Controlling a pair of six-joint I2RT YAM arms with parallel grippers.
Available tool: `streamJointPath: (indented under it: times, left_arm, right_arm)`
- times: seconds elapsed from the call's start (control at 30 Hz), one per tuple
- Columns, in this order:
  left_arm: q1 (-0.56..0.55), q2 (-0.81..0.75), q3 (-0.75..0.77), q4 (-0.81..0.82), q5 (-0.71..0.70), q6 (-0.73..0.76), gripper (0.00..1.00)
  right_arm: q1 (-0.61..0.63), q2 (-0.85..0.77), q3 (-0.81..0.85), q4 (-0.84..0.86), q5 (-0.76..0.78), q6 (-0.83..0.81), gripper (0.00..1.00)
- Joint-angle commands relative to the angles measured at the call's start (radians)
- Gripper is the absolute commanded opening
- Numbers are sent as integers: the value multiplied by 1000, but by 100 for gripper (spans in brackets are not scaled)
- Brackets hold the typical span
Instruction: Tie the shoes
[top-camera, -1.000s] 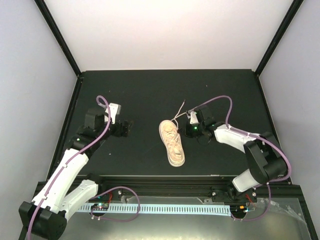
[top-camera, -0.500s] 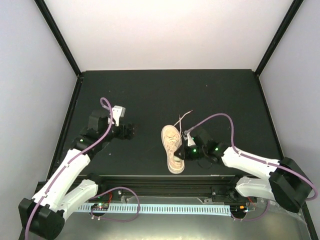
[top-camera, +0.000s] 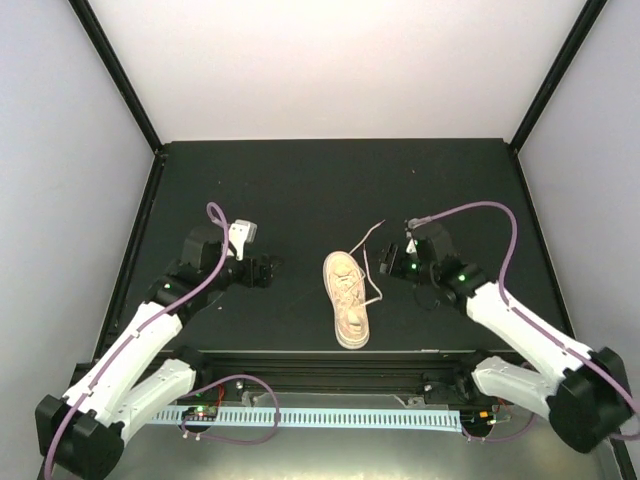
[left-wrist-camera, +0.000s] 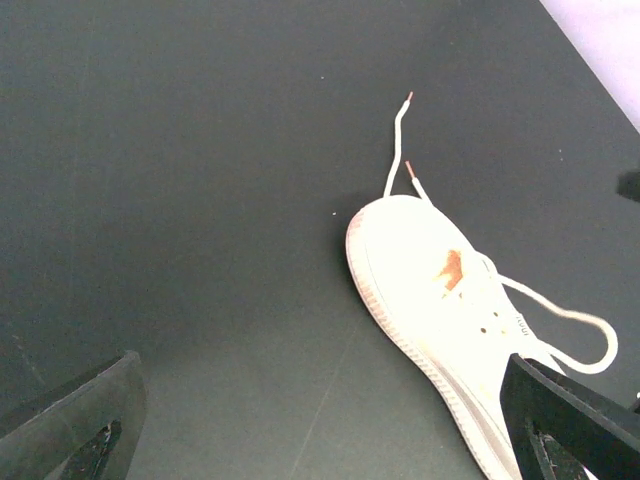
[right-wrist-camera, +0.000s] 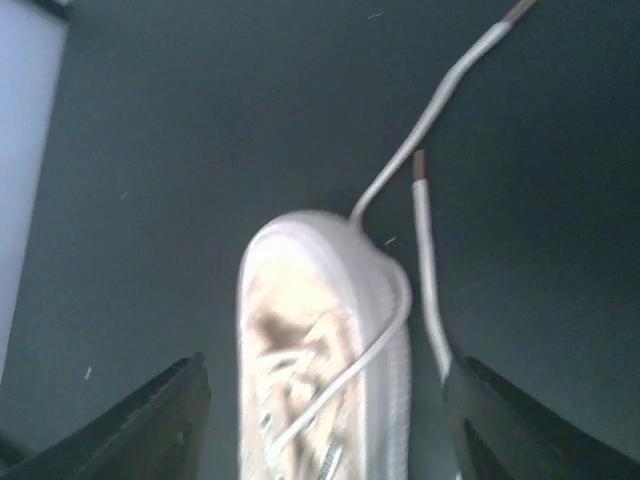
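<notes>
A small beige-pink shoe (top-camera: 347, 298) lies on the black table, its long axis running from far to near. One thin off-white lace (top-camera: 372, 233) trails away to the far right, and another lace bends in a loop (top-camera: 377, 290) off the shoe's right side. My left gripper (top-camera: 268, 270) hovers left of the shoe, open and empty; in its wrist view the shoe (left-wrist-camera: 440, 300) sits to the right, and the gripper (left-wrist-camera: 320, 440) holds nothing. My right gripper (top-camera: 392, 263) is just right of the shoe, open, with the shoe (right-wrist-camera: 320, 350) below its spread fingers (right-wrist-camera: 150, 420) and loose lace ends (right-wrist-camera: 425, 250) beside it.
The black mat (top-camera: 300, 190) ends at white walls behind and to both sides, with black corner posts (top-camera: 120, 75). A metal rail and white cable tray (top-camera: 330, 415) run along the near edge by the arm bases.
The right gripper has opened and let go of the lace, swinging near and then back out to the right. The shoe has shifted slightly. The left gripper has crept right towards the shoe.
</notes>
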Motion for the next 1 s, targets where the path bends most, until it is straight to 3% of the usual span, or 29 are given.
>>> streamJointPath:
  times: [0.0, 0.13, 0.2, 0.7, 0.97]
  left_arm:
    - [-8, -37, -20, 5, 19, -56, 99]
    - [-8, -64, -24, -10, 29, -68, 99]
    - [-8, -75, -21, -26, 20, -60, 99]
    - [-8, -93, -27, -57, 0, -68, 99]
    - [-8, -112, -28, -69, -4, -71, 99]
  right_arm:
    - [-123, 180, 46, 79, -19, -123, 62]
    - [-136, 406, 196, 38, -29, -269, 43]
    - [-134, 495, 248, 8, -19, -319, 39]
    - [-35, 767, 402, -66, 206, -341, 30]
    - [-35, 856, 477, -78, 232, -351, 29]
